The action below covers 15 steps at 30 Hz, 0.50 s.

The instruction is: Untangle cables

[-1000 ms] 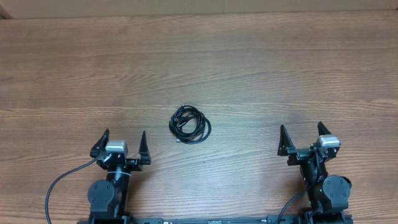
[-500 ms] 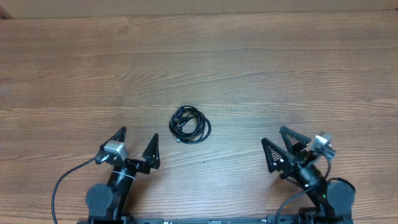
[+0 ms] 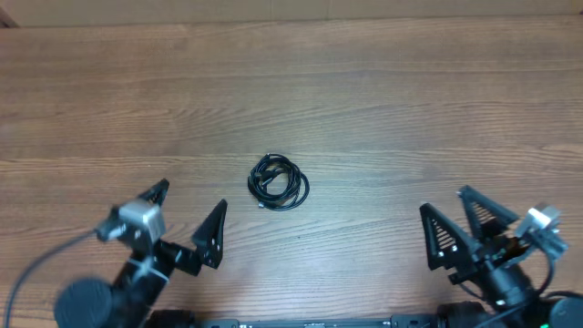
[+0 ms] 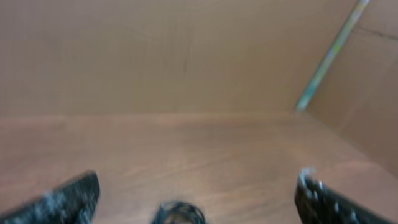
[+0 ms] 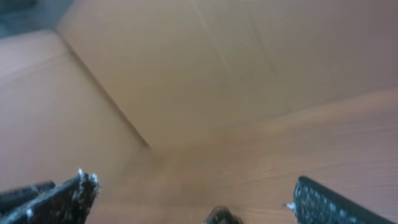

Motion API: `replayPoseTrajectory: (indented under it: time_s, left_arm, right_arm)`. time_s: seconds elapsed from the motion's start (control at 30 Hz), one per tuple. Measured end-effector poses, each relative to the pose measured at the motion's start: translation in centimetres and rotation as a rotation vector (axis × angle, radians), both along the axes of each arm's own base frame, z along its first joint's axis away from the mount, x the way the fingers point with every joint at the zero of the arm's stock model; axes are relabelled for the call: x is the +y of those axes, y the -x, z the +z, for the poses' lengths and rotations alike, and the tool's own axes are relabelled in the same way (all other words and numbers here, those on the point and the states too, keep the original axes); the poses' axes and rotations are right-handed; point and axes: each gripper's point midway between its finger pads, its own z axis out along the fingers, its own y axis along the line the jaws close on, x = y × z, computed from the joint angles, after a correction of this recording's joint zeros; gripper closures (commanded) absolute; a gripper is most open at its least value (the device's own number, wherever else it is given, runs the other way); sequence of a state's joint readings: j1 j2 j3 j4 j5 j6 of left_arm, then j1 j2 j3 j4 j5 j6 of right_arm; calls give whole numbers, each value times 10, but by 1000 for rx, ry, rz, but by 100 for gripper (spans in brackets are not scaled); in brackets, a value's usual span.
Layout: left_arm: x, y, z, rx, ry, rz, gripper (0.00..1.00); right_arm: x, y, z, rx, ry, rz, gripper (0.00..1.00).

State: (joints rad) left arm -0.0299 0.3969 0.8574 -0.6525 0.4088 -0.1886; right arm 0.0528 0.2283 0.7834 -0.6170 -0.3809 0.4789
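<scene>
Left gripper and right gripper gape wide, empty; coiled cables lie three o'clock of left, nine of right.

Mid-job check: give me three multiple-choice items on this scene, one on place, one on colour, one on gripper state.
1. Where does the cable coil lie?
A. Inside a gripper
B. On the table, between the arms and ahead of them
C. At the table's far edge

2. What colour is the coil?
A. White
B. Red
C. Black

3. How are the left gripper and right gripper?
A. Both open, empty
B. Both shut
C. Left shut, right open

Answers:
1 B: the overhead view shows the coil on bare wood, apart from both grippers.
2 C: it reads black against the wood.
3 A: each pair of fingers is spread with nothing between.
</scene>
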Motion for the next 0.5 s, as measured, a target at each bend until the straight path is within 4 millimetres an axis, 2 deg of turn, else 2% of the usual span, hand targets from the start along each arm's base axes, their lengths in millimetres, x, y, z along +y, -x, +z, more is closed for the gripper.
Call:
replayPoseTrajectory:
  time_s: [0.1, 0.2, 0.3, 0.43, 0.5]
  left_arm:
    - [-4, -8, -9, 245, -50, -38, 1]
    - [-6, -19, -27, 494, -90, -74, 1]
    - [-7, -34, -43, 673, -104, -98, 0]
    - [-8, -48, -80, 901, -99, -116, 0]
    - [-9, -54, -101, 1009, -96, -120, 0]
  right_arm:
    - [-1, -6, 0, 168, 76, -2, 0]
    - [5, -22, -16, 382, 131, 51, 0]
    - [24, -47, -29, 543, 111, 177, 0]
    - [59, -82, -51, 712, -15, 399, 0]
    - [70, -93, -64, 783, -52, 461, 0]
